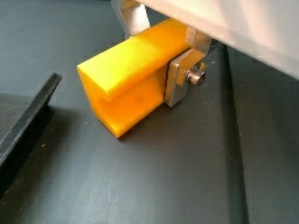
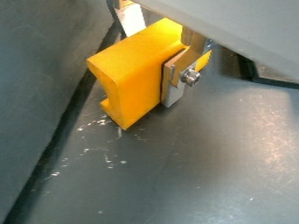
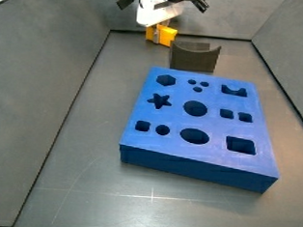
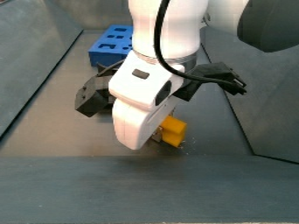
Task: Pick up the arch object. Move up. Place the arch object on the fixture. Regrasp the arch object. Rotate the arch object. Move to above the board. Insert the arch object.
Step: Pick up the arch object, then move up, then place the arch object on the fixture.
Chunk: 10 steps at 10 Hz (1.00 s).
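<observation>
- The board [image 3: 199, 123], the big blue slab pitted with star, round, square and arch holes, lies mid-desk in a side view, well apart from the work at the far end; we judge it plays no part yet, and the risk it holds comes later, when a badly turned piece would jam in its arch hole rather than drop in.
- The arm [image 4: 158, 74] reaches down from above at the far end of the desk [image 3: 76, 130], its white wrist low over the surface; in our judgement a hasty lift or swing from here could knock the piece against the fixture close by.
- The fixture [image 3: 193, 57], a dark block with a curved notch in its top, stands just right of the gripper [image 3: 160, 31] in a side view; we judge a careless approach would set the piece on its rim, not in the notch, and it could tip off.
- The arch object [image 1: 131, 77], a yellow-orange block, sits at or just above the desk; we cannot tell whether it touches.
- The fingers [image 2: 181, 77] are clamped on the arch object, a silver plate pressed to its side in both wrist views; the block sticks out on both sides of the grip, so we fear it may pivot or slip.
</observation>
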Motion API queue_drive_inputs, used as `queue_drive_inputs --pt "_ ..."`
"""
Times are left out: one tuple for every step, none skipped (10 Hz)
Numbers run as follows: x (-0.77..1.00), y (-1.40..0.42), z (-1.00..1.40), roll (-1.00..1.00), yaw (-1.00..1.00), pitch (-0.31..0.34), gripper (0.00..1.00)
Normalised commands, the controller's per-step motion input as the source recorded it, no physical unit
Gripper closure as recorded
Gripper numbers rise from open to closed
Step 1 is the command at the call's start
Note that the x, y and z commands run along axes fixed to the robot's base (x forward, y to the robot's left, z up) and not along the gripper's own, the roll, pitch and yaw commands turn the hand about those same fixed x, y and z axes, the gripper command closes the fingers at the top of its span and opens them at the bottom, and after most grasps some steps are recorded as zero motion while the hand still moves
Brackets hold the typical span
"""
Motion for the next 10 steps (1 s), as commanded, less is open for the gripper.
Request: queue_drive_inputs --pt "0.00 0.00 0.00 0.00 0.00 0.000 1.00" --pt "0.00 0.00 0.83 0.00 0.00 0.000 1.00" --pt "-0.03 -0.03 0.79 -0.01 -0.01 0.021 1.00" --pt "-0.05 -0.02 0.72 0.01 -0.01 0.037 1.00" --pt "-0.03 -0.01 0.57 0.03 -0.02 0.063 1.00" --pt "-0.02 -0.01 0.46 0.04 -0.02 0.089 1.00" --pt "-0.01 0.00 0.32 0.06 -0.02 0.112 1.00" --pt "-0.01 -0.01 0.25 0.07 -0.02 0.120 1.00" --pt "0.00 0.00 1.00 0.00 0.00 0.000 1.00" --pt "0.00 0.00 1.00 0.01 0.01 0.004 1.00"
